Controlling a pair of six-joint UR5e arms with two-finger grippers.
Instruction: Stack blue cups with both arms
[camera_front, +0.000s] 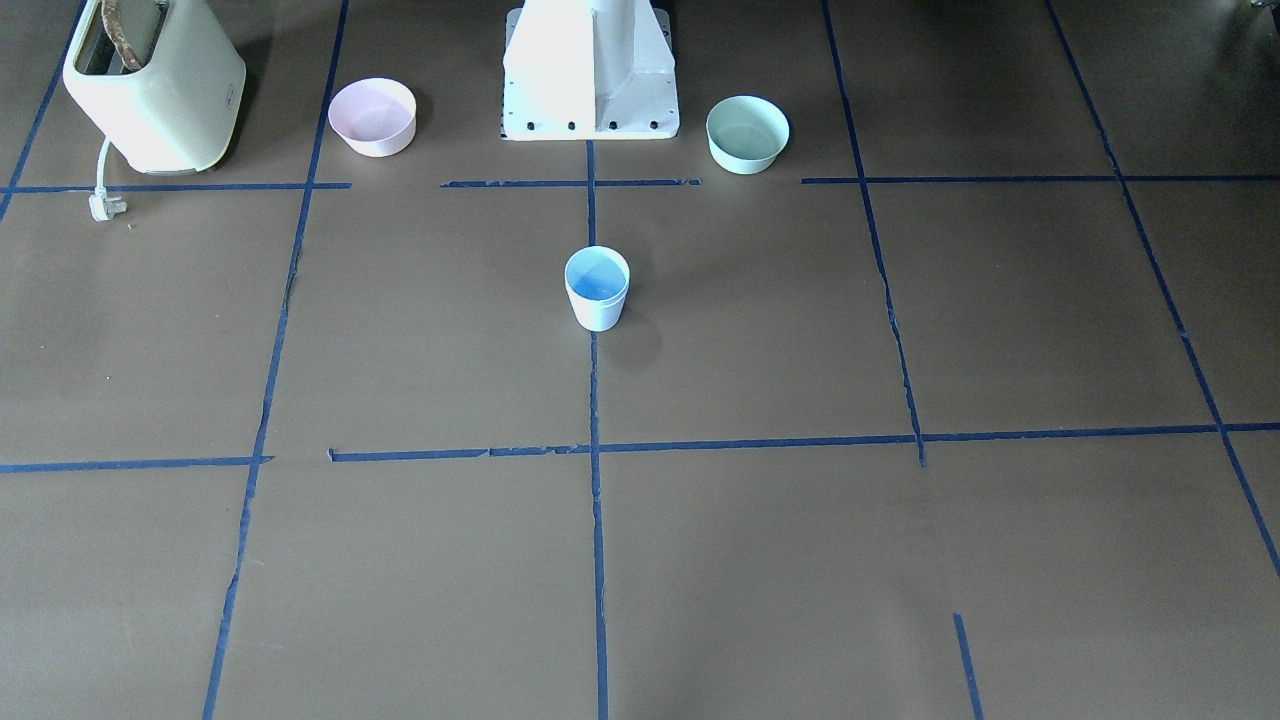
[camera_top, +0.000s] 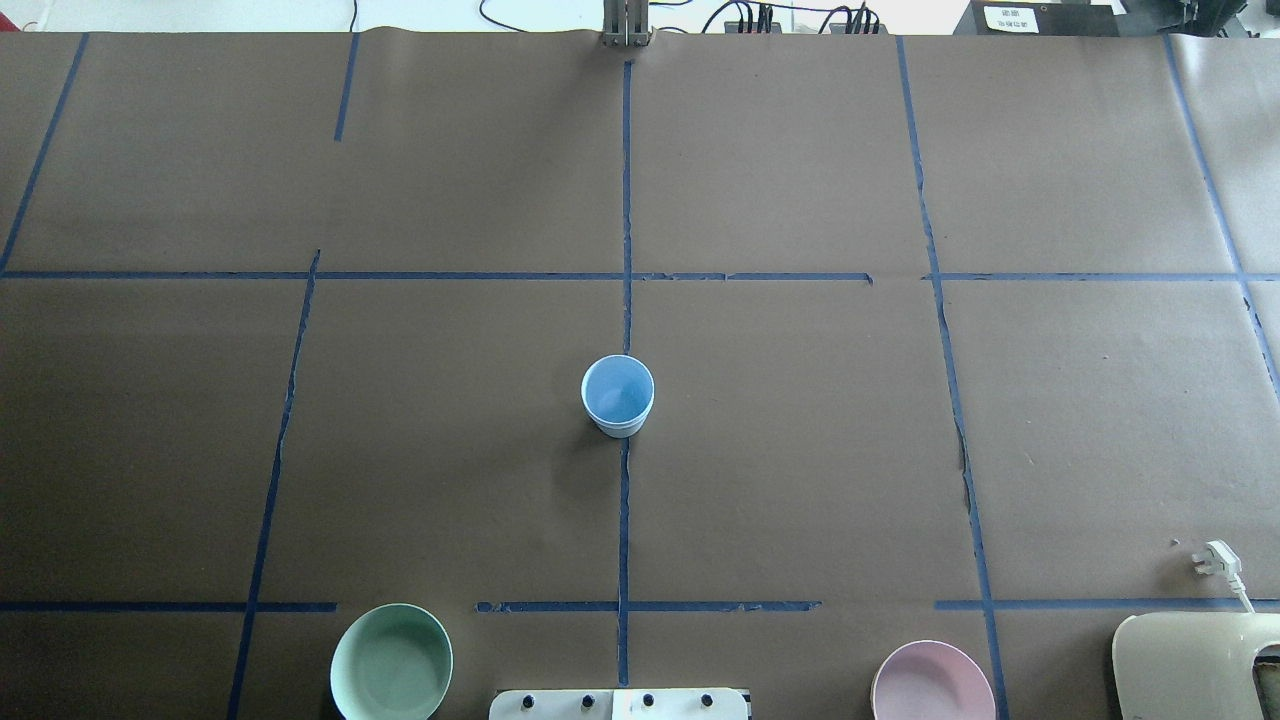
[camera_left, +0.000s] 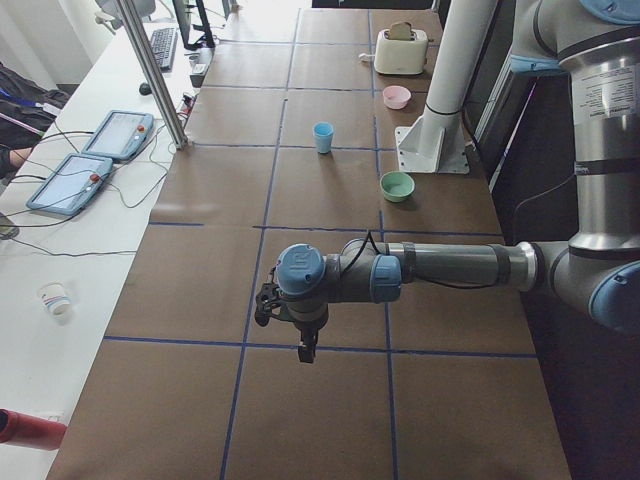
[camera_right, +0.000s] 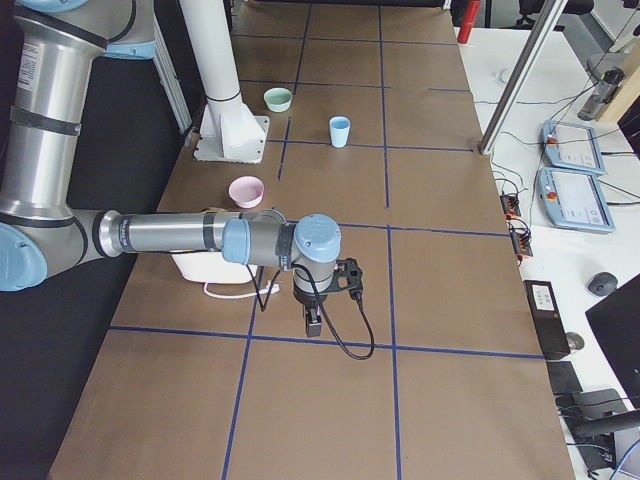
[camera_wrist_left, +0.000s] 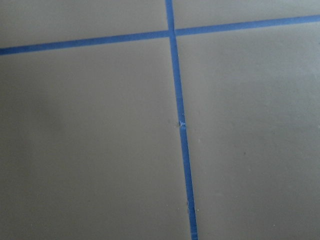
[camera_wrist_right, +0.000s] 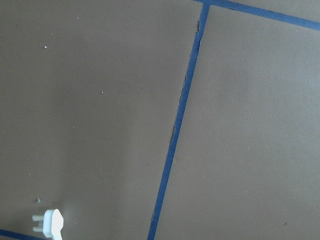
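Observation:
One pale blue cup (camera_front: 597, 288) stands upright on the centre tape line of the brown table, bright blue inside. It also shows in the overhead view (camera_top: 617, 395), the left side view (camera_left: 323, 137) and the right side view (camera_right: 340, 131). I cannot tell whether a second cup sits nested in it, and no other blue cup shows. My left gripper (camera_left: 304, 350) hangs far from the cup, over the table's left end. My right gripper (camera_right: 313, 325) hangs over the right end. Both show only in the side views, so I cannot tell whether they are open or shut.
A pink bowl (camera_front: 372, 116) and a mint-green bowl (camera_front: 747, 133) flank the white pedestal (camera_front: 590, 75). A cream toaster (camera_front: 150, 85) with a white plug (camera_front: 105, 205) stands beside the pink bowl. The plug also shows in the right wrist view (camera_wrist_right: 50, 223).

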